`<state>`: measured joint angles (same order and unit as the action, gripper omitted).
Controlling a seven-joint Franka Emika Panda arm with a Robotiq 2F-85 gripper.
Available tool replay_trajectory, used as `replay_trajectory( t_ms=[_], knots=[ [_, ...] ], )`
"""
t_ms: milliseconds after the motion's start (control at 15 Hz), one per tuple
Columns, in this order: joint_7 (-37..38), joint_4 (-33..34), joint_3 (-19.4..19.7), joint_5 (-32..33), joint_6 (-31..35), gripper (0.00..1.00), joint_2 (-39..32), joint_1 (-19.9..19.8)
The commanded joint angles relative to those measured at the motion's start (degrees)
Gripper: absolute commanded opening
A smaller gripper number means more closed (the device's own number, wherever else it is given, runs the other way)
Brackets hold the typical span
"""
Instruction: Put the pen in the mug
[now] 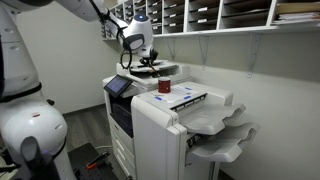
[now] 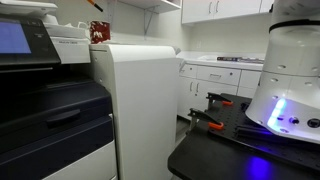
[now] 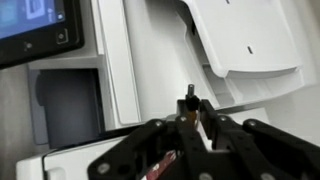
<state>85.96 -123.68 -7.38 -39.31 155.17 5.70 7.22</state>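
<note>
As seen from the wrist: gripper [image 3: 190, 118] clamped on the pen [image 3: 188, 97], a thin, dark, straight stick, long axis running up the frame, tip toward the smooth white copier [image 3: 250, 40] trays. In both exterior views: the mug [image 1: 165, 87] [image 2: 98, 32], red, cylindrical, upright atop the copier, apart from the gripper.

End effector [image 3: 196, 118] apparently tight around pen [image 3: 188, 98]
</note>
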Motion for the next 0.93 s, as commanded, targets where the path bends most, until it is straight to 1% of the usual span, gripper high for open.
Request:
replay_trajectory(
  t_ms=[0,67,200,333,533,667,733,800,867],
  knots=[
    [-12.8,2.8,1.8,-14.3,-0.5,0.05,-2.0,1.0],
    [-16.1,3.5,2.2,-18.2,-1.2,0.05,-2.5,0.7],
    [-20.8,4.4,3.0,-23.9,-2.8,0.05,-3.4,-0.1],
    [-23.6,4.9,3.5,-27.6,-5.1,0.05,-4.3,-1.3],
    [-27.3,5.0,4.6,-32.2,-9.5,0.05,-5.7,-2.8],
    [-28.4,5.0,5.0,-33.5,-11.2,0.05,-6.4,-3.7],
    [-27.6,4.9,5.1,-33.4,-11.8,0.05,-6.7,-4.1],
    [-26.5,4.7,5.2,-32.5,-11.9,0.44,-6.8,-4.2],
    [-26.1,4.6,5.2,-31.5,-12.0,0.46,-6.9,-4.3]
  ],
)
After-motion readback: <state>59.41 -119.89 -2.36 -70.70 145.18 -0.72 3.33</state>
